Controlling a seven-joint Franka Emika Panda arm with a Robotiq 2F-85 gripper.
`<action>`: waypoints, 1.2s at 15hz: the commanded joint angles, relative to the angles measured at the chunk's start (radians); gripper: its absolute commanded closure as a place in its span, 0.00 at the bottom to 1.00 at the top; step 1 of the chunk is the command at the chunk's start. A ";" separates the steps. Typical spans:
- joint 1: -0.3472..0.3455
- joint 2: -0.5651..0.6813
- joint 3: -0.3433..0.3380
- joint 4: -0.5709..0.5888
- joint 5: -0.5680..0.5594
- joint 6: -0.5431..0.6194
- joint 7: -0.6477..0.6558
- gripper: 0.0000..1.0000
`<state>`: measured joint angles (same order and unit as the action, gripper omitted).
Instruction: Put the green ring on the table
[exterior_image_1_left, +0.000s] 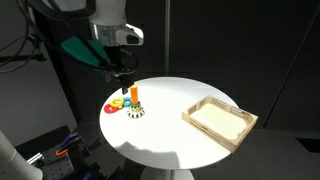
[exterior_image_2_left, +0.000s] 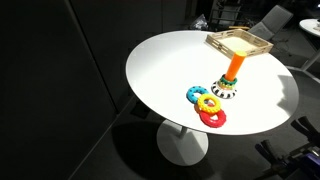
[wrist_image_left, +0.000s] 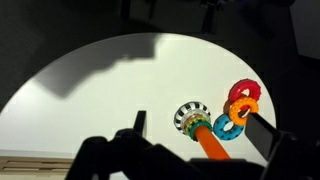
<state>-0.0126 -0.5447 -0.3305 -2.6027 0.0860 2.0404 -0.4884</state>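
Note:
An orange pole (wrist_image_left: 210, 145) stands on a black-and-white striped base (wrist_image_left: 186, 113) on the round white table (wrist_image_left: 90, 90). The green ring (wrist_image_left: 194, 126) sits low on the pole, just above the base; it also shows in an exterior view (exterior_image_2_left: 228, 84). My gripper (wrist_image_left: 200, 128) is open and empty, higher than the pole but off to one side of it. In an exterior view the gripper (exterior_image_1_left: 124, 80) hangs above and to the left of the toy (exterior_image_1_left: 134, 100). The gripper is out of frame in the other exterior view.
A blue ring (wrist_image_left: 226, 127), a yellow ring (wrist_image_left: 244, 107) and a red ring (wrist_image_left: 243, 91) lie on the table touching each other beside the base. A shallow wooden tray (exterior_image_1_left: 220, 120) sits on the far side of the table (exterior_image_2_left: 238, 42).

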 joint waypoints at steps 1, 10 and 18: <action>0.030 0.133 0.057 0.060 0.037 0.054 0.002 0.00; 0.042 0.243 0.151 0.055 0.050 0.175 -0.004 0.00; 0.065 0.276 0.172 0.020 0.083 0.271 -0.030 0.00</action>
<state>0.0458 -0.2863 -0.1771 -2.5612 0.1395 2.2437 -0.4914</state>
